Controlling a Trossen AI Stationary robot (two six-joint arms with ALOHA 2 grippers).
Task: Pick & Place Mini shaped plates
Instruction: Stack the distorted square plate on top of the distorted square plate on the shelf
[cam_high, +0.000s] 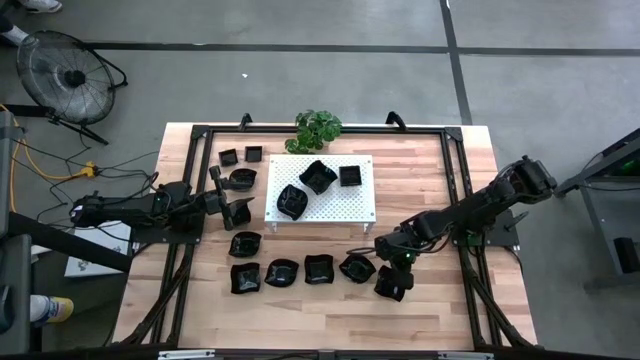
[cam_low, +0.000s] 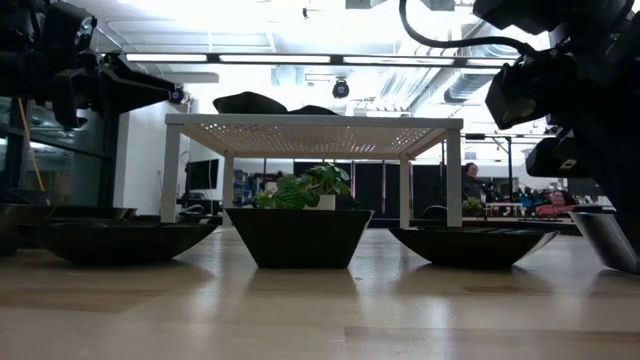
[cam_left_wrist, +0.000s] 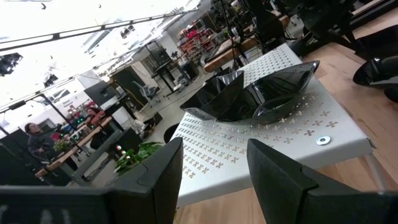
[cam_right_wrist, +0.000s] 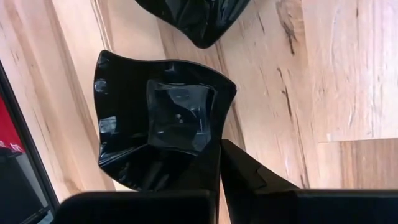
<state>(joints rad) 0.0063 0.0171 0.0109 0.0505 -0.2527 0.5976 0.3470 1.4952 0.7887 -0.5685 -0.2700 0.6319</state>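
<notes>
Several glossy black mini plates lie on the wooden table: a row near the near edge (cam_high: 281, 272) and a few by the far left corner (cam_high: 243, 178). Three more sit on the white perforated board (cam_high: 360, 205), one of them a wavy-edged plate (cam_left_wrist: 249, 93). My right gripper (cam_high: 392, 262) is above the right end of the near row, shut on one square-bottomed plate (cam_right_wrist: 168, 124). My left gripper (cam_high: 240, 207) hovers open and empty just off the board's left edge, its fingers (cam_left_wrist: 214, 149) pointing across the board. My right gripper pinches the square-bottomed plate by its rim (cam_right_wrist: 214, 146), one finger (cam_right_wrist: 199, 171) on the inner side and the other (cam_right_wrist: 249, 174) on the outer side. The fingers come from above, slanting from the table's right. The plate (cam_low: 612, 240) hangs tilted below them and looks clear of the table.
A green potted plant (cam_high: 318, 128) stands at the far edge behind the board. The board stands raised on legs (cam_low: 230, 185). A black frame (cam_high: 455, 180) runs around the work area. Bare wood lies along the near edge (cam_high: 320, 320) and right of the board (cam_high: 410, 185).
</notes>
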